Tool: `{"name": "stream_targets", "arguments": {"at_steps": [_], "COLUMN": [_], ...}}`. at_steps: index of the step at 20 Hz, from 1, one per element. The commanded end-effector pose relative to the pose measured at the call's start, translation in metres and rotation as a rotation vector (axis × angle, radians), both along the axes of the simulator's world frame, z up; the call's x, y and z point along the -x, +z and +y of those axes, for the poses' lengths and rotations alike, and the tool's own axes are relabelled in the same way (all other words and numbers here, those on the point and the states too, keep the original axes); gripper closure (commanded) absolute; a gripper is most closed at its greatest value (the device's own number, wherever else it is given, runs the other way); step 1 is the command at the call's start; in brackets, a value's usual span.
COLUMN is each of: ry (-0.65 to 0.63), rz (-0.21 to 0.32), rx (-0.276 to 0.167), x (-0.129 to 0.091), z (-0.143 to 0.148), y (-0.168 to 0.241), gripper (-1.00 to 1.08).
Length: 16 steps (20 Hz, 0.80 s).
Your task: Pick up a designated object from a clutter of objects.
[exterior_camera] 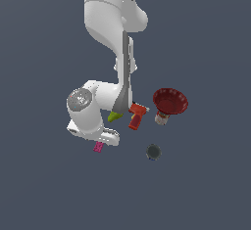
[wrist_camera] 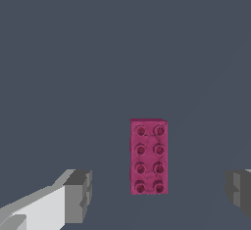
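Observation:
The magenta-pink studded brick (wrist_camera: 149, 156) lies flat on the grey floor; in the exterior view only its end (exterior_camera: 98, 147) shows below my white hand. My gripper (wrist_camera: 159, 193) is open and empty. Its two grey fingertips (wrist_camera: 78, 195) stand wide on either side of the brick, above it and apart from it. In the exterior view the fingers are hidden behind the hand (exterior_camera: 93, 128). The rest of the clutter sits to the exterior view's right: a yellow-green lump (exterior_camera: 113, 116), an orange-red toy drill (exterior_camera: 137, 116), a dark red bowl (exterior_camera: 170, 101), a small can (exterior_camera: 161, 118) and a dark round disc (exterior_camera: 153, 151).
The arm (exterior_camera: 115, 23) reaches down from the top of the exterior view over the lump and drill. The floor around the items is plain dark grey.

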<state>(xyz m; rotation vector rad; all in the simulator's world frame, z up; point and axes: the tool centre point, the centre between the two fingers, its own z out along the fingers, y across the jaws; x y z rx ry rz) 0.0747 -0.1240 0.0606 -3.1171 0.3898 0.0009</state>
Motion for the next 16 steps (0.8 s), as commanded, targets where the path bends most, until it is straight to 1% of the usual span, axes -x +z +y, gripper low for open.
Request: {"name": "stream_targets", "arguments": {"at_steps": [1,9,14,15,16], "ry": [0.000,-0.001,-0.001,-0.001,-0.001], "rz": [0.001,0.000,-0.001,-0.001,-0.001], "rx": [0.000,0.000,0.000,0.000,0.000], "x": [0.000,0.001,0.000,0.000,0.000], "z": [0.000,0.000,-0.001,-0.001,-0.001], "y": [-0.006,-0.042,-0.049,-0.049,-0.049], "gripper": [-0.92,-0.92,-0.92,1.08,1.08]}}
